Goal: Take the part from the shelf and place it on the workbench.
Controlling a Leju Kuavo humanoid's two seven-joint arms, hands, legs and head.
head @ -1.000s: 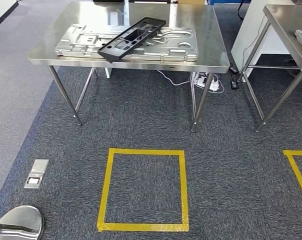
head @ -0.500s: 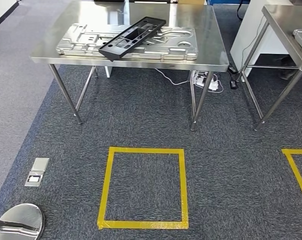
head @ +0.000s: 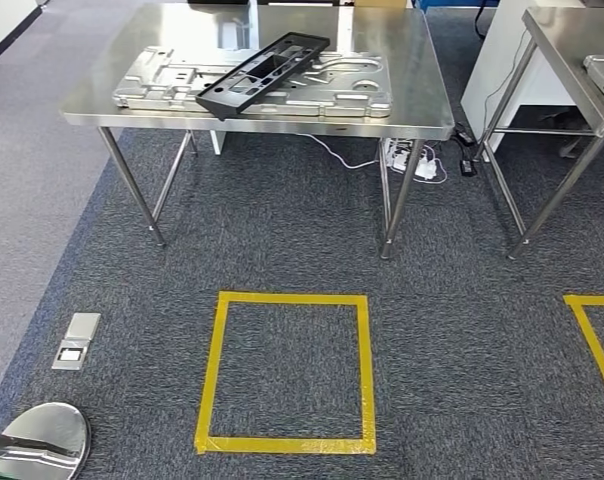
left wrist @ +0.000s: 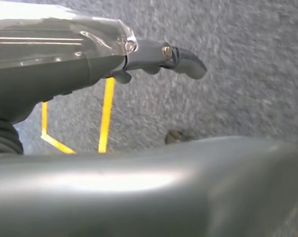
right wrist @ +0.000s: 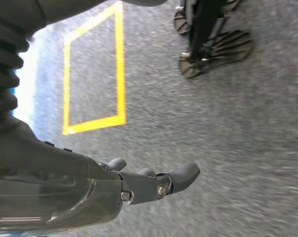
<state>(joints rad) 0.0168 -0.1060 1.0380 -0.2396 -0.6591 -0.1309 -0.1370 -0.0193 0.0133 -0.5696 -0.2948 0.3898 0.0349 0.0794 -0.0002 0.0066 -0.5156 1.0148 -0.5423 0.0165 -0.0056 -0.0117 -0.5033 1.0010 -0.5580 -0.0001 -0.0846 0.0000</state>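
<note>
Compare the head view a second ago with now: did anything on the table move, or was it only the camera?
Only the camera moved: the whole picture has shifted slightly, table, carpet and tape together. The black frame lies across the silver panel on the steel table as before. The left hand and right hand hang over the carpet, holding nothing.

Black part sitting on the steel table, on top of the silver panel.
The part (head: pixel 263 73), a flat, long black frame with rectangular cutouts, is lying skewed across a large silver stamped panel (head: pixel 163 85), touching it, its far end pointing to the table's back right and its near end reaching toward the front edge. The panel is lying flat along the front half of the table (head: pixel 420 110).
</note>
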